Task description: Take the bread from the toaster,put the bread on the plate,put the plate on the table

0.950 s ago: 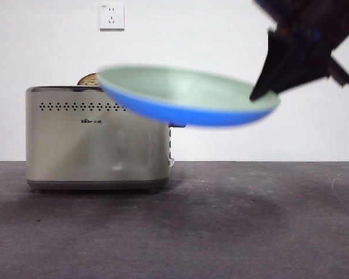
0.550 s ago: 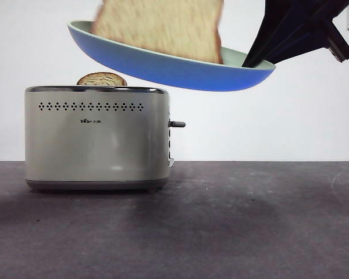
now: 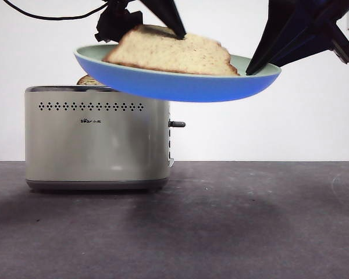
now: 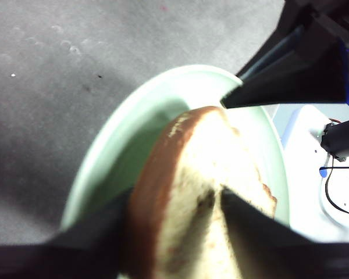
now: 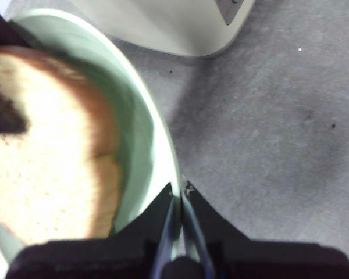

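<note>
Your bread is a flat, roughly square slice with a pale tan speckled face and a brown crust. It lies tilted in the plate, its left edge raised, and it is smaller than the plate. The left gripper has its black jaws partly open at the bread, as its wrist view shows; in the front view it comes down from the top, left of centre.

The plate is pale mint green inside and blue underneath. It hangs in the air, above and right of the toaster and well clear of the table. The right gripper pinches the plate's right rim between its closed jaws.

The cream toaster stands on the table at the left, with a second slice just showing above its top.
</note>
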Robot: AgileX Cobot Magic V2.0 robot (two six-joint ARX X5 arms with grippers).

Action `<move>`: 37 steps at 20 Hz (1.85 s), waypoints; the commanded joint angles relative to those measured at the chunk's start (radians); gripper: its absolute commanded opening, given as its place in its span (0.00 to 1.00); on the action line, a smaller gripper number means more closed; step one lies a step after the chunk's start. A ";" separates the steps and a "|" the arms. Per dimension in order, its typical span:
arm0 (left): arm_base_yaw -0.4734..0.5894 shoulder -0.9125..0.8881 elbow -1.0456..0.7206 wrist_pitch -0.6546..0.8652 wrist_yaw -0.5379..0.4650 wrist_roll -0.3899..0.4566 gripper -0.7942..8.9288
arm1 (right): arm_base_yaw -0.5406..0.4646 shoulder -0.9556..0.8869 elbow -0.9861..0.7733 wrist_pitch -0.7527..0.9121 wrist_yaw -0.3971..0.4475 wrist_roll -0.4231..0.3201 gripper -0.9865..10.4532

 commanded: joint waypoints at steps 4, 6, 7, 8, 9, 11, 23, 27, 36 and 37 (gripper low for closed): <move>-0.018 0.003 0.005 0.023 -0.008 -0.002 0.61 | 0.001 0.000 -0.003 -0.038 -0.017 0.003 0.07; -0.020 0.003 0.005 0.018 -0.008 -0.002 0.61 | 0.001 0.000 -0.003 -0.054 -0.018 0.003 0.07; -0.021 0.001 0.005 0.016 -0.007 -0.002 0.61 | 0.001 0.000 -0.003 -0.065 -0.017 0.003 0.07; -0.021 -0.004 0.005 0.015 -0.007 -0.002 0.60 | 0.001 0.000 -0.003 -0.072 -0.017 0.003 0.07; -0.020 -0.014 0.006 0.018 -0.007 -0.002 0.60 | 0.001 0.000 -0.003 -0.078 -0.017 0.003 0.07; -0.017 -0.040 0.011 0.024 -0.011 -0.002 0.60 | 0.000 0.000 -0.003 -0.080 -0.017 0.004 0.07; 0.014 -0.254 0.154 -0.098 -0.007 -0.002 0.07 | -0.197 0.002 -0.003 -0.024 0.040 0.005 0.07; 0.013 -0.298 0.154 -0.107 -0.018 0.007 0.07 | -0.268 0.066 -0.003 0.042 0.039 0.014 0.07; -0.063 -0.309 0.154 -0.060 -0.312 0.063 0.07 | -0.373 0.349 -0.002 0.200 0.038 0.025 0.07; -0.077 -0.309 0.154 -0.043 -0.347 0.062 0.07 | -0.376 0.380 -0.002 0.211 0.038 0.025 0.07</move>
